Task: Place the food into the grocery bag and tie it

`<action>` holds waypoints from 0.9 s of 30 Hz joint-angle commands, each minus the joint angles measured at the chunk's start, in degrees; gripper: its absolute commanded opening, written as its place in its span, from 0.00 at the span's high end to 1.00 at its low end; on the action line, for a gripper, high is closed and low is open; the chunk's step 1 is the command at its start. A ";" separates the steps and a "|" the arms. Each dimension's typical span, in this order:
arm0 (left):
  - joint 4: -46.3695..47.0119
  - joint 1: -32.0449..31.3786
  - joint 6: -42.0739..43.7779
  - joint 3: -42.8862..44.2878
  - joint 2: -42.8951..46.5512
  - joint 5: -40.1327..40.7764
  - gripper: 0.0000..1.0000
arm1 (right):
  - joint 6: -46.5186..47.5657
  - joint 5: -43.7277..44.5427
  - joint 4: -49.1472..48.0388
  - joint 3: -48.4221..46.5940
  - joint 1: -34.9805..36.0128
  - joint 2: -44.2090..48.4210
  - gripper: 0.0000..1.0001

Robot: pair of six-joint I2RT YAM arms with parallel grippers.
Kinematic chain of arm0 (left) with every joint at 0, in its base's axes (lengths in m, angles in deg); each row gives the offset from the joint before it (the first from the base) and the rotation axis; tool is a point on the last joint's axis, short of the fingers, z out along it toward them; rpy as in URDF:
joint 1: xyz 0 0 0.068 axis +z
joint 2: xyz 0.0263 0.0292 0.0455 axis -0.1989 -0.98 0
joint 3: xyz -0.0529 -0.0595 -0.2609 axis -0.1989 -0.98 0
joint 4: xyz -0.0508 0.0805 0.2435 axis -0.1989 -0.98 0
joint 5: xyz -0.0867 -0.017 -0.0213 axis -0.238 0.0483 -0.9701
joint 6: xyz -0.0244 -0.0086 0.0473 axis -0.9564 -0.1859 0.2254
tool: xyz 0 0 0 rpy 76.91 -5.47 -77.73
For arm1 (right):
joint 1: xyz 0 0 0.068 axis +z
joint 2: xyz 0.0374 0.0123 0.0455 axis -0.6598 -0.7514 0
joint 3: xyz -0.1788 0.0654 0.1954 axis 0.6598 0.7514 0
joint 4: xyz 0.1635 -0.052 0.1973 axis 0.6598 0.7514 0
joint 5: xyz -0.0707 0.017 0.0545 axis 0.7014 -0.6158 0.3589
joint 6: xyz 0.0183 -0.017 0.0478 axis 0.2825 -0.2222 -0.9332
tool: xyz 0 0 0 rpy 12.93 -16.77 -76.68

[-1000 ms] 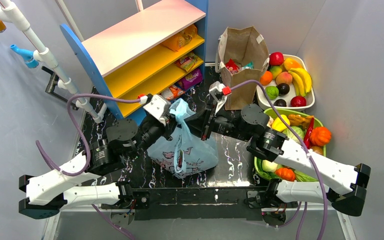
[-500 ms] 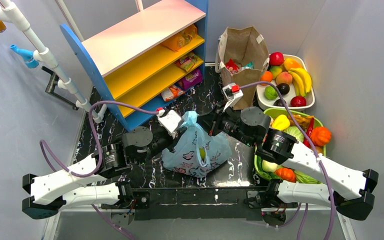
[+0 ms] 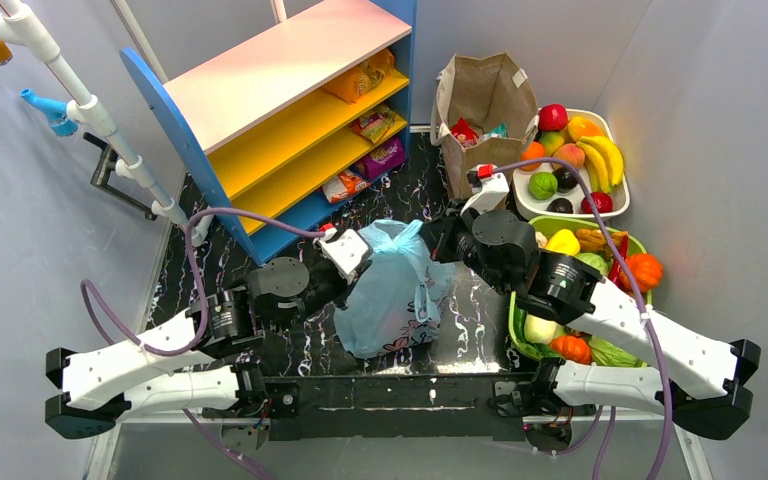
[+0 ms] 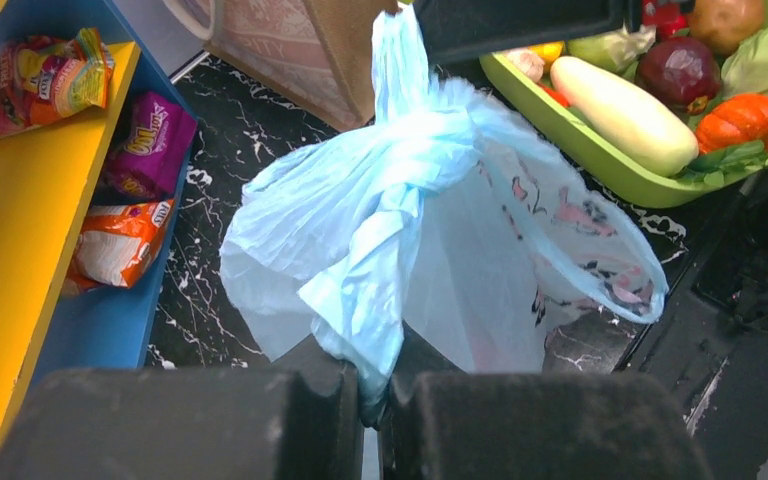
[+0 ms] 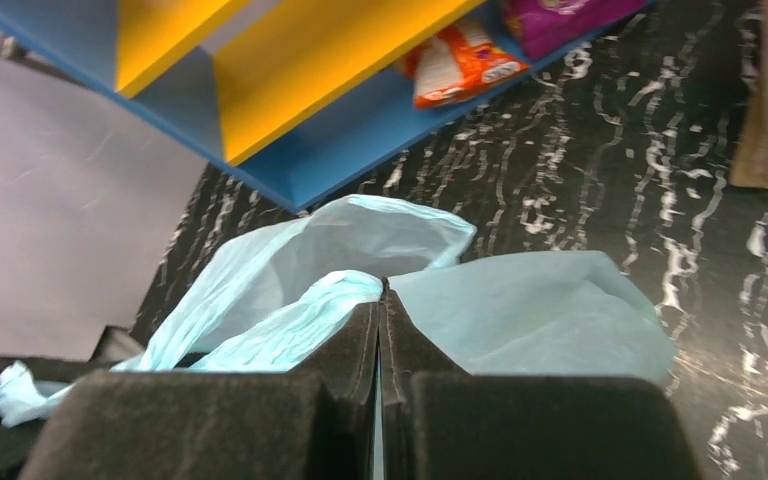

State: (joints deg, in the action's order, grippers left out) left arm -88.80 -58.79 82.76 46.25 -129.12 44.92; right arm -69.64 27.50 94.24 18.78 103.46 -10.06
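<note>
Grocery bag (image 3: 392,305) sat at frame centre. Left gripper (image 4: 375,392) pinched one handle strand tight; right gripper (image 5: 381,318) pinched other.

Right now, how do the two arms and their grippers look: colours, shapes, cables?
Both the left arm and the right arm have white angular shells joined by black round joints. A purple cable loops along each. Each wrist carries a white block with a red part. The left gripper and right gripper have broad matte black fingers.
</note>
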 commanded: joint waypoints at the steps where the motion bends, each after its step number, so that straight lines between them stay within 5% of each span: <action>1: -3.56 -0.23 1.52 -1.30 2.44 -1.71 1.00 | -4.13 12.19 5.13 -2.82 -2.46 -0.22 0.99; 14: -8.12 -0.19 5.78 -11.23 10.34 2.30 1.00 | -8.36 -2.03 1.24 3.52 -24.58 -8.78 0.99; 20: -3.92 -0.23 6.30 -18.08 17.09 2.32 1.00 | -5.97 -6.02 -1.40 4.83 -25.79 -9.02 0.99; 25: -5.43 -0.23 7.72 -14.86 17.74 -1.02 1.00 | -3.14 -13.21 -5.66 6.61 -25.58 -5.05 0.99; 27: -7.68 -0.23 8.04 -11.54 16.55 -3.34 0.78 | -2.04 -15.39 -5.93 6.19 -24.65 -3.65 0.99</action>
State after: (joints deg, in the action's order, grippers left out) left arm -90.08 -58.77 89.51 28.72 -112.85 44.43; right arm -77.48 5.11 92.36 25.16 81.98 -17.50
